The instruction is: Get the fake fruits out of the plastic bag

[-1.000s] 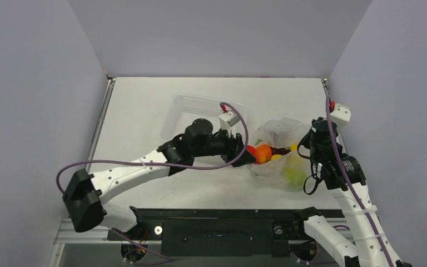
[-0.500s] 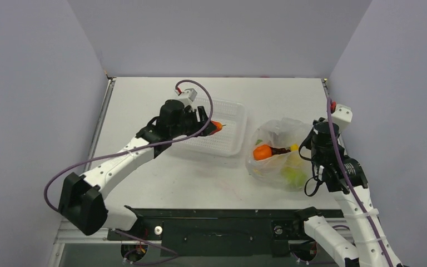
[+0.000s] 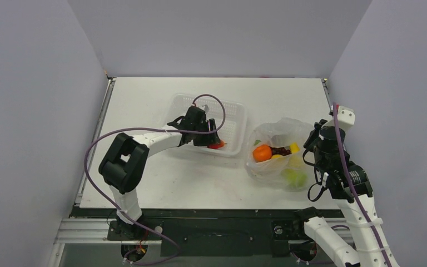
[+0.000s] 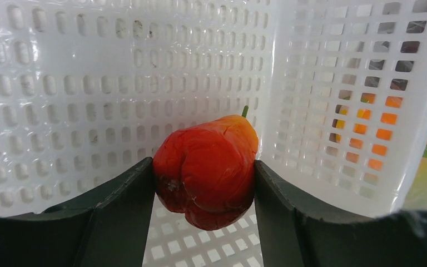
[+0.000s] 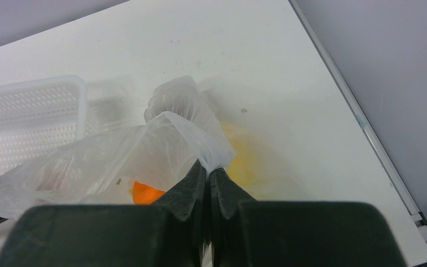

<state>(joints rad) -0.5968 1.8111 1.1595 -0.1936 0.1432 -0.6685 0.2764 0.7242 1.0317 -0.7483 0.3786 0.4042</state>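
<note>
My left gripper (image 3: 213,139) (image 4: 204,181) is shut on the small red fruit (image 4: 207,169) (image 3: 217,144), holding it just above the floor of the white perforated basket (image 3: 234,114) (image 4: 117,72), near its right wall. The clear plastic bag (image 3: 278,133) (image 5: 117,158) lies right of the basket with an orange (image 3: 262,152) (image 5: 144,193), dark grapes (image 3: 281,151), small yellow fruit (image 3: 294,148) and a green pear (image 3: 293,177) inside. My right gripper (image 3: 314,140) (image 5: 208,169) is shut on a pinched fold of the bag's rim.
The basket stands at the middle of the white table (image 3: 144,100). Grey walls close in three sides. A metal rail (image 3: 217,217) runs along the near edge by the arm bases.
The left arm carried the red fruit from the bag's mouth leftward, then lowered it into the basket's right side. The right gripper kept its hold on the bag.
</note>
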